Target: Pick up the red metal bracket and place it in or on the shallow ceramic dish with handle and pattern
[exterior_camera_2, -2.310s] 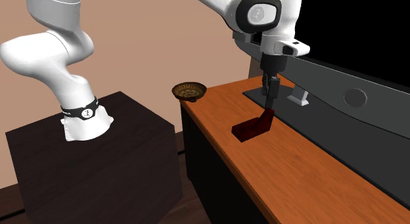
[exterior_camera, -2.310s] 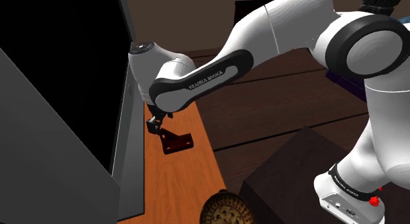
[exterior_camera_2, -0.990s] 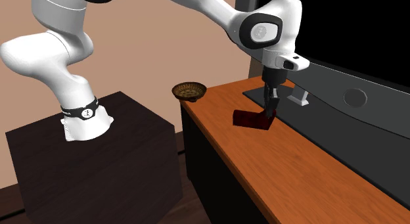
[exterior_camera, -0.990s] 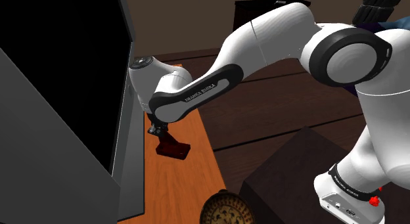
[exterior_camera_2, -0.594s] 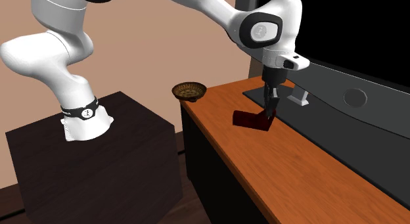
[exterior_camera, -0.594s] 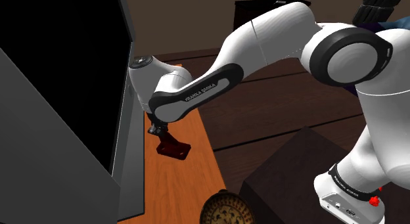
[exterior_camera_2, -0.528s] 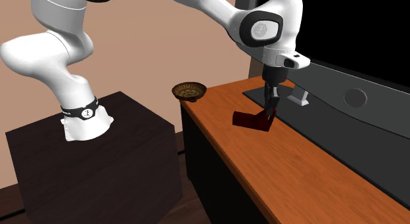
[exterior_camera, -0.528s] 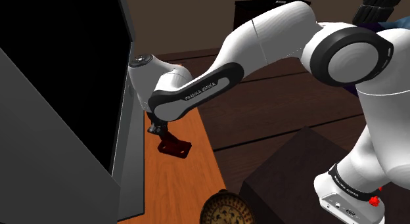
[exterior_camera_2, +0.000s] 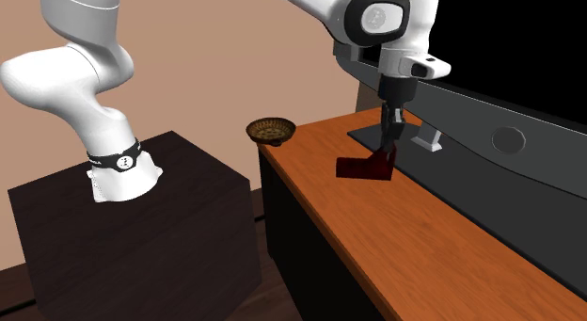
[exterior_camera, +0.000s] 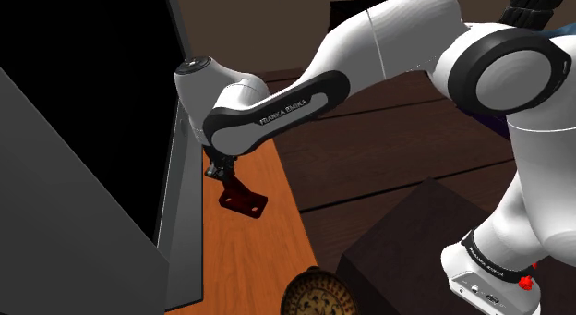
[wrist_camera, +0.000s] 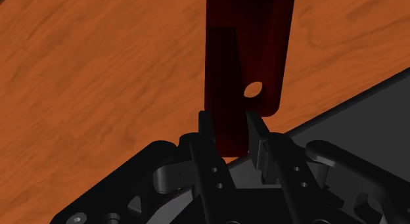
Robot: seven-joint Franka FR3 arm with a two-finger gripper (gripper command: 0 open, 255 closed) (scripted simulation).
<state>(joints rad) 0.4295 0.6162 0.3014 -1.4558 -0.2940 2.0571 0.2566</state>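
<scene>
So the claw (exterior_camera_2: 388,145) is clamped narrow on the red bracket (exterior_camera_2: 365,167), with both black fingers pinching one flat leg of it. In the wrist view you can see that leg squeezed right between the fingers (wrist_camera: 205,127), and the rest of the bracket (wrist_camera: 246,58) sticks out past them over the orange wood, with a small round hole showing in the plate. From the shoulder view the claw (exterior_camera: 220,170) points down and the bracket (exterior_camera: 242,200) hangs off it at a bit of a tilt, low over the surface (exterior_camera: 249,258). I honestly can't tell if its bottom edge touches the wood or floats just above it. It's close beside the big dark monitor (exterior_camera_2: 508,103), near the monitor's grey foot plate (wrist_camera: 368,117). The dish (exterior_camera_2: 271,131) is a brownish patterned thing sitting at the end of the surface (exterior_camera_2: 423,244) nearest the dark stand (exterior_camera_2: 141,244), well apart from the bracket. In the shoulder view the dish (exterior_camera: 318,295) peeks in at the picture's bottom edge. Nothing is in it as far as I can see.
</scene>
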